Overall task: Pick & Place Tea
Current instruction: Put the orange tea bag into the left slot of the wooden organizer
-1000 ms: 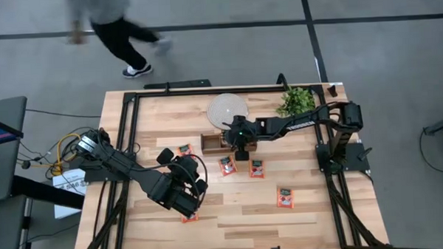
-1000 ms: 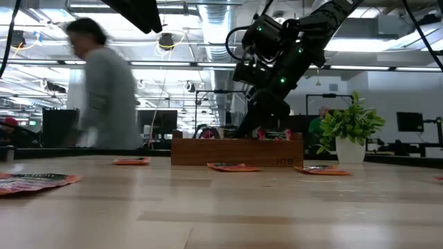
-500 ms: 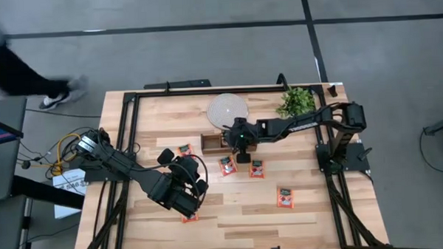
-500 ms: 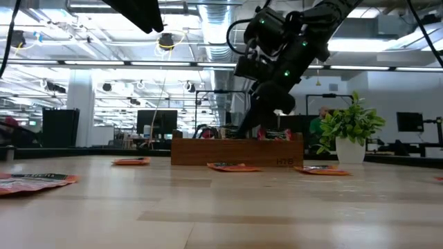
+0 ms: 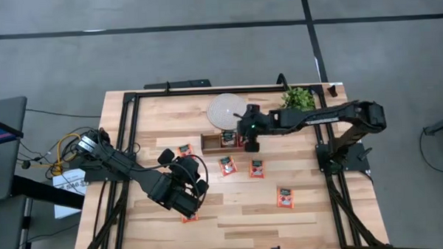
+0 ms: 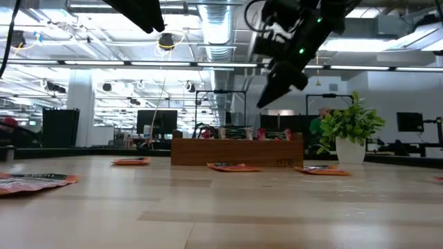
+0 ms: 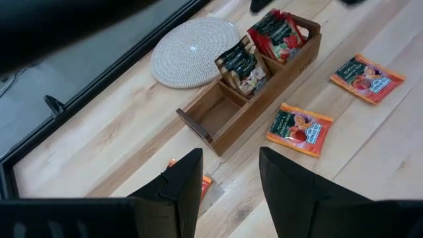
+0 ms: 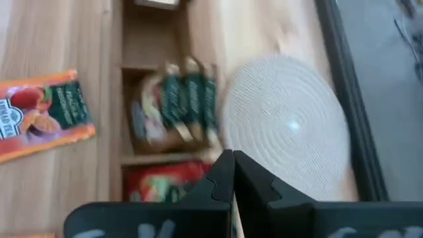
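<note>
The right end effector point(image 5: 252, 143) hangs above the counter point(image 5: 239, 212) at the end of the wooden tray point(image 5: 223, 141) nearest the right arm, its two fingers pressed together with nothing between them. Just under it the tray holds tea sachets: red-orange ones point(image 7: 281, 36) in the end compartment and dark green ones point(image 7: 242, 63) in the middle compartment, while the far end compartment shows bare wood. The round white disc point(image 5: 228, 109) lies just beside the tray. More red-orange sachets lie flat on the counter: two point(image 5: 227, 166) near the tray on the side away from the disc, one point(image 5: 285, 198) well apart toward the right arm's base, and two point(image 5: 185, 150) near the left arm. The left end effector point(image 7: 228, 192) hovers over the counter well apart from the tray, fingers spread, nothing between them.
</note>
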Robot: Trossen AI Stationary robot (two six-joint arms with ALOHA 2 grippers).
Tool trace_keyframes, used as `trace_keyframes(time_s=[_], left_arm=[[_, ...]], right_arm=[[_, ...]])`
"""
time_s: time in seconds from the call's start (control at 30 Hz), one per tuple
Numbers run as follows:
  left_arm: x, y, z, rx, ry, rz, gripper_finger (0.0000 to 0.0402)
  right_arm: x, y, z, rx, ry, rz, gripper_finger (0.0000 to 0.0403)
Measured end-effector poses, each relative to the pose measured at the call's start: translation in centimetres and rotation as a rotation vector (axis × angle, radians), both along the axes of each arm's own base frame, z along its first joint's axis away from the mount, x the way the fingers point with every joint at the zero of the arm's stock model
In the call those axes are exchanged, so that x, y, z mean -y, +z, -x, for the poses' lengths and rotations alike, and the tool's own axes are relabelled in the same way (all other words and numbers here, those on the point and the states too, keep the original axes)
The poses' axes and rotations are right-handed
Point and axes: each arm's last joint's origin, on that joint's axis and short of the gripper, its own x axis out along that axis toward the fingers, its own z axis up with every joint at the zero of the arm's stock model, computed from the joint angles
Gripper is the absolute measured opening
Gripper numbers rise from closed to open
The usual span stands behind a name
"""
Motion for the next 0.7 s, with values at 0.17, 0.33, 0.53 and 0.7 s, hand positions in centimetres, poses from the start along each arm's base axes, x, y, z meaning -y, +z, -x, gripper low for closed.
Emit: trace_keyframes(time_s=[0.17,0.33,0.53,0.7], left_arm=[[0.1,0.0,-0.1,-0.018,-0.028,-0.011,0.0142],[0.1,0.0,-0.1,-0.036,-0.047,-0.017,0.0142],[0.2,-0.1,-0.1,-0.054,-0.048,0.028,0.0142],[0.3,-0.2,-0.1,-0.074,-0.048,0.073,0.0142]], right_arm=[[0.0,2.2,3.2,-0.058,-0.092,-0.065,0.0],[-1.9,4.0,6.8,-0.164,-0.131,-0.131,0.0],[-6.4,5.5,10.5,-0.187,-0.054,-0.211,0.0],[-9.8,4.9,12.7,-0.195,0.044,-0.364,0.0]])
